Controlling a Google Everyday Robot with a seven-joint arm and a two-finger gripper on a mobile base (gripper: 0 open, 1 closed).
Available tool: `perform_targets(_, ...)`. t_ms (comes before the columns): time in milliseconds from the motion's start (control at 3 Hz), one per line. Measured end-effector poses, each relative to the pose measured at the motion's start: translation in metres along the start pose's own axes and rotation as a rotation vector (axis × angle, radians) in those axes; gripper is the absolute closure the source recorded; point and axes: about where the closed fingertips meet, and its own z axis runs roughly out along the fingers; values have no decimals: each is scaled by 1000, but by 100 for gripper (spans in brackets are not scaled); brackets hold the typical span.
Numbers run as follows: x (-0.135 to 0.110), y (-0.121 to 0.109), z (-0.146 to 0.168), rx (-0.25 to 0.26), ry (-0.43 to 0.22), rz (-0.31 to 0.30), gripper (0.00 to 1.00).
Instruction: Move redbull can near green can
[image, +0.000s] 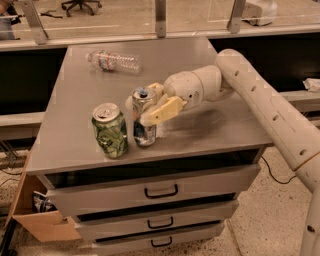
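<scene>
My gripper is opening around the redbull can, which stands upright on the table. The green can stands just beside it, on the side away from my arm.

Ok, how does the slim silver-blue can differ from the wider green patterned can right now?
The slim silver-and-blue can is narrower and stands a little taller than the wide green leafy-patterned can. The slim can is being released by the robot's hand, which sits around its upper half. The green can stands free beside it, with nothing touching it. Both are upright with silver tops up, close together but not touching.
</scene>
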Motion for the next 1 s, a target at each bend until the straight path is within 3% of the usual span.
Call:
perform_targets(333,3,2,2,-2,-1,-7,0)
perform_targets(667,5,4,3,3,-3,-12,0)
perform_targets(1000,-10,7,-11,52,42,-27,0)
